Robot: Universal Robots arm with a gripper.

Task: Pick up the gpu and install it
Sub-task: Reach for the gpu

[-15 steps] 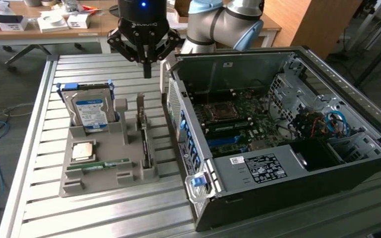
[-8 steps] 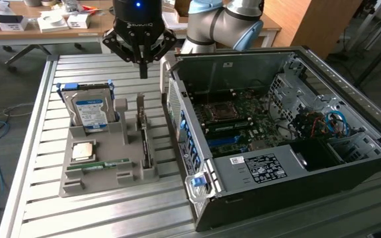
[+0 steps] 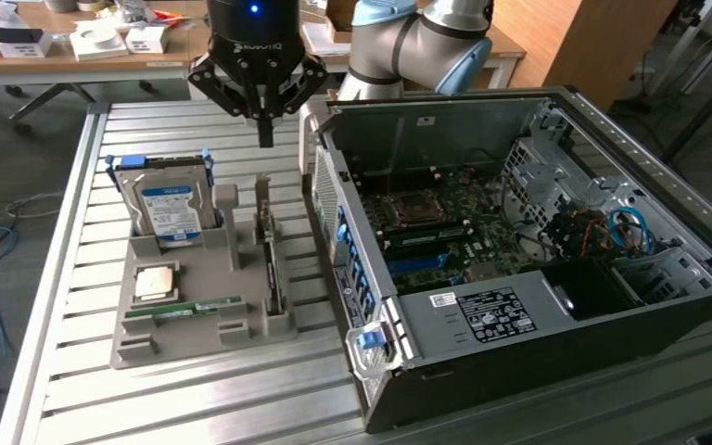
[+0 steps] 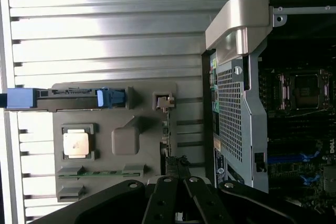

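The gpu (image 3: 270, 264) is a thin dark card standing on edge in a slot of the grey holder (image 3: 201, 329). Its pale bracket is at the far end. In the wrist view the gpu (image 4: 167, 129) appears edge-on as a narrow strip. My gripper (image 3: 264, 130) hangs above the table just beyond the card's far end. Its fingers are shut together, pointing down and holding nothing. In the wrist view the gripper (image 4: 177, 182) sits over the card's line. The open computer case (image 3: 492, 315) lies at the exterior view's right, with its motherboard (image 3: 437, 218) exposed.
The holder also carries an upright blue-labelled hard drive (image 3: 171, 209), a processor chip (image 3: 156, 283) and a green memory stick (image 3: 183, 307). The case's rear wall (image 3: 331, 199) rises close beside the card. A cluttered desk (image 3: 84, 42) stands behind the slatted metal table (image 3: 208, 399).
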